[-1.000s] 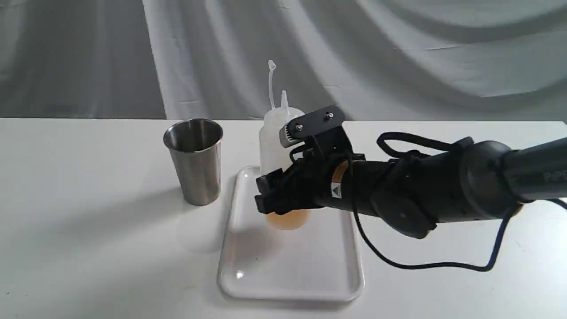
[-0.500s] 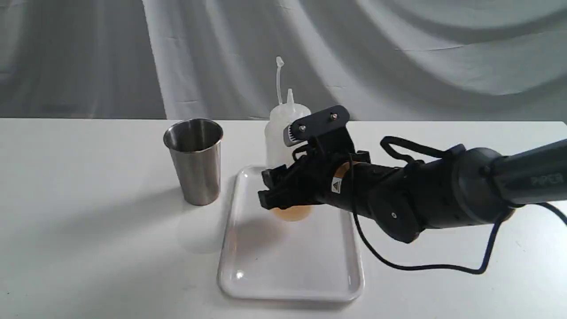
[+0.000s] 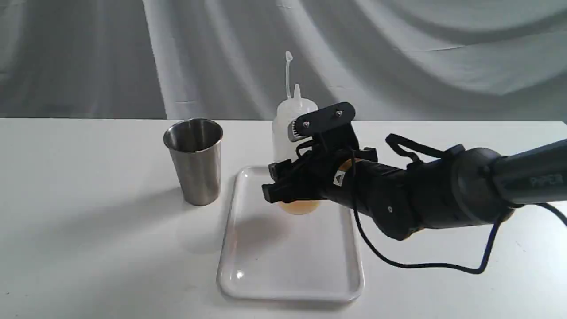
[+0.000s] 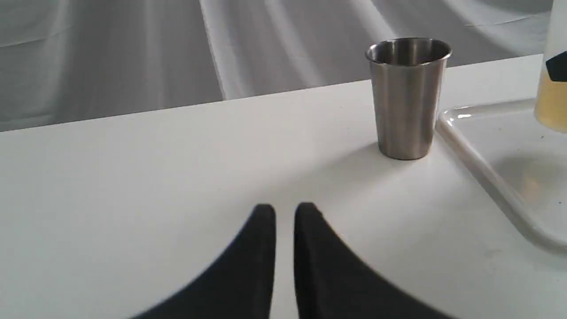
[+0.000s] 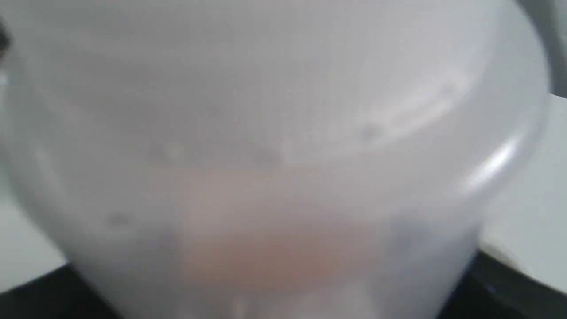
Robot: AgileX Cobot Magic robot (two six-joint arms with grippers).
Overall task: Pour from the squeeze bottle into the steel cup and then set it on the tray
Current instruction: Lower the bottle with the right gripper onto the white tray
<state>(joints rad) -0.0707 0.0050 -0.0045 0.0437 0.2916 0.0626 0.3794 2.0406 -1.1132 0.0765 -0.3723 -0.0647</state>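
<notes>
One squeeze bottle (image 3: 282, 133) inside right gripper (image 3: 277, 185)

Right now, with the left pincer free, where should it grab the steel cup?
Take the steel cup around its mid wall, jaws level, coming from the exterior view's left. It stands upright, handleless and round, widening toward the rim, so a side hold under the rim likely seats well. The tray lies close on its other side.
</notes>
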